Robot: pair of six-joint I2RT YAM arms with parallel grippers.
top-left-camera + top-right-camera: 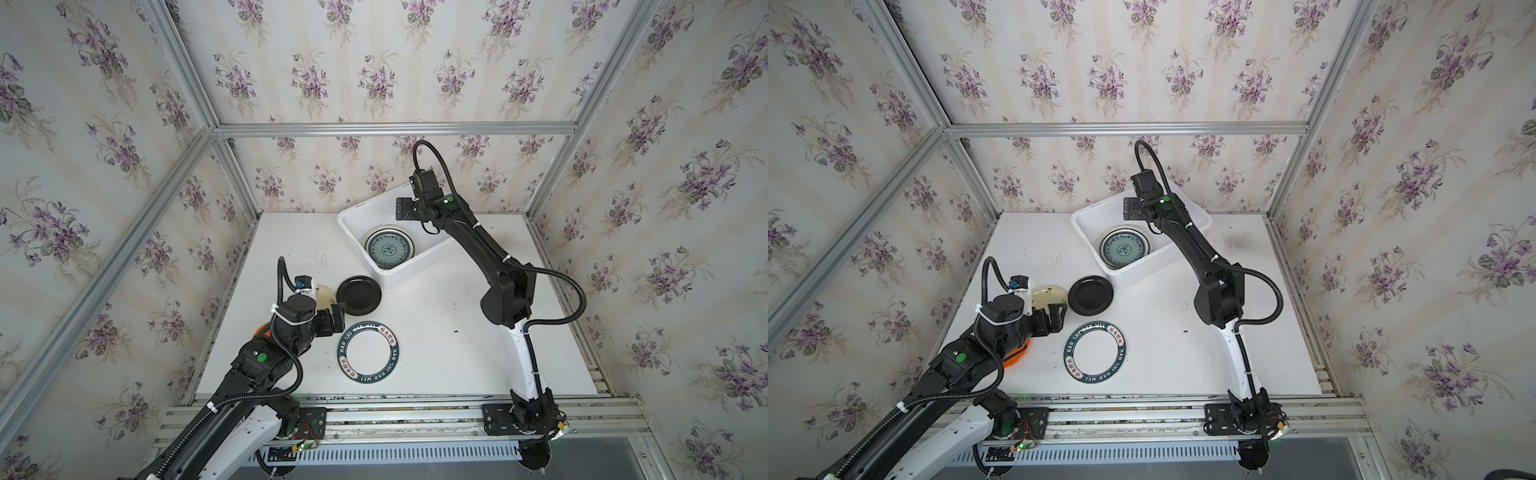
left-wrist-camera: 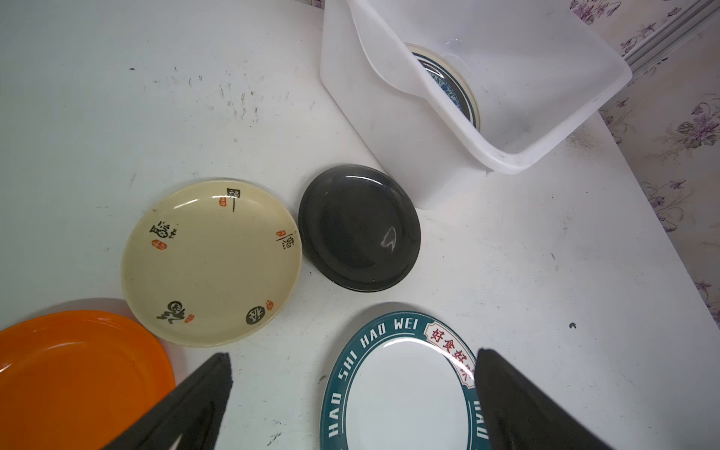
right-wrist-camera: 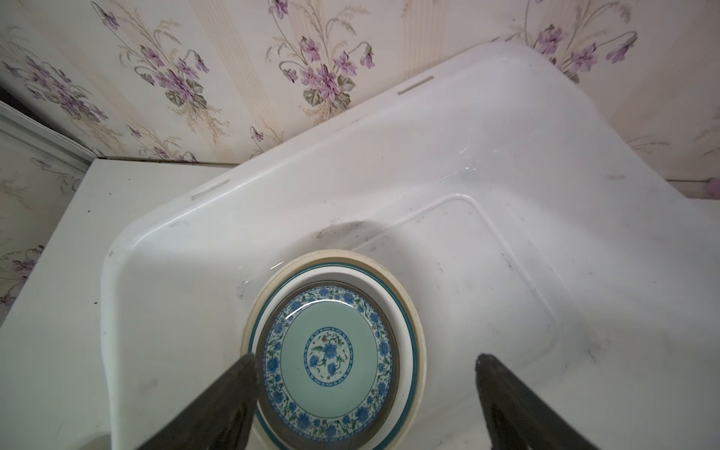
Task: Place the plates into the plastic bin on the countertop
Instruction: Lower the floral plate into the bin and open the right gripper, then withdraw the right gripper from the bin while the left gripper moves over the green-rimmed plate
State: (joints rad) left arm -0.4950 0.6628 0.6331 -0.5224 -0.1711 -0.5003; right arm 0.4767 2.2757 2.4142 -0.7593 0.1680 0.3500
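The white plastic bin (image 1: 345,224) (image 1: 1077,224) stands at the back of the countertop (image 1: 436,332). In it lies a stack of plates with the teal-patterned plate (image 1: 389,249) (image 3: 329,350) on top. My right gripper (image 3: 366,362) (image 1: 409,210) hangs open above that stack, holding nothing. On the countertop lie a black plate (image 1: 358,295) (image 2: 358,228), a cream plate (image 2: 212,263) (image 1: 1050,296), an orange plate (image 2: 78,378) (image 1: 1017,353) and a white plate with a lettered teal rim (image 1: 369,352) (image 2: 405,397). My left gripper (image 2: 352,360) (image 1: 338,318) is open and empty above these, between the cream and lettered plates.
Inside the bin, the bare bottom (image 3: 487,272) shows beside the stack. Aluminium framing (image 1: 395,405) runs along the front edge of the countertop. Wallpapered walls close in the back and both sides. My left arm hides most of the orange plate in both top views.
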